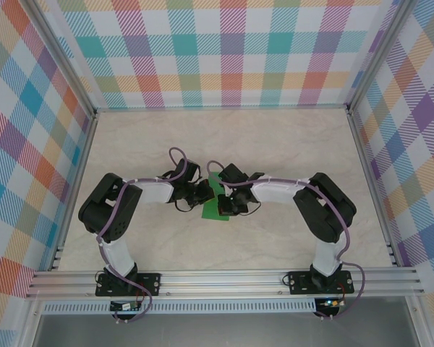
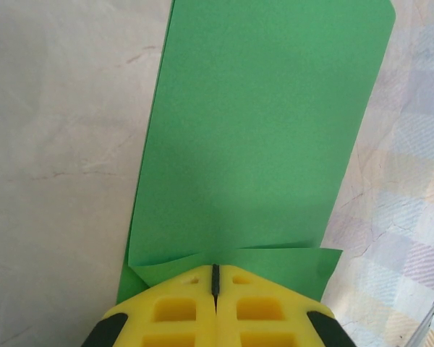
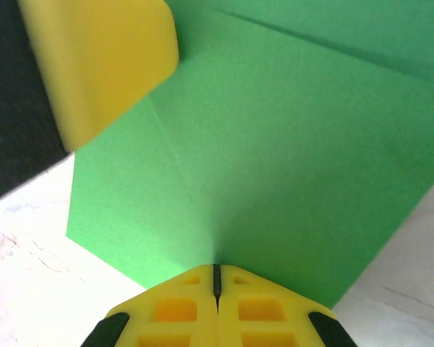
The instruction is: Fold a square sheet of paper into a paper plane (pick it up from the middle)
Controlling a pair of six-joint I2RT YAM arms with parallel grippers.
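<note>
Closest to you, the left fingers (image 2: 195, 289) are clenched, yellow pads meeting along one dark seam. The right fingers (image 3: 195, 285) are pressed together the same way.

The pale marbled table (image 1: 289, 144) spreads out beyond both sets of fingers, with checked walls (image 1: 224, 50) around it. Your left arm (image 1: 119, 210) and right arm (image 1: 322, 206) bend inward from their bases, so the two sets of fingers face each other at the middle of the table, close together.

The square sheet of paper (image 1: 215, 202) lies flat on the table between them, bright green and already creased. From the left fingers it runs straight ahead as a long folded panel (image 2: 260, 137), and a lower layer sticks out as a narrow flap (image 2: 304, 264) just to the right of the tips. From the right fingers it fans out ahead (image 3: 275, 166), with a crease crossing the far side.

Each pair of tips sits over the sheet's near edge. You cannot tell from here whether any paper is nipped in either seam. One left finger (image 3: 108, 58) rests over the paper, ahead and to the left of the right fingers.
</note>
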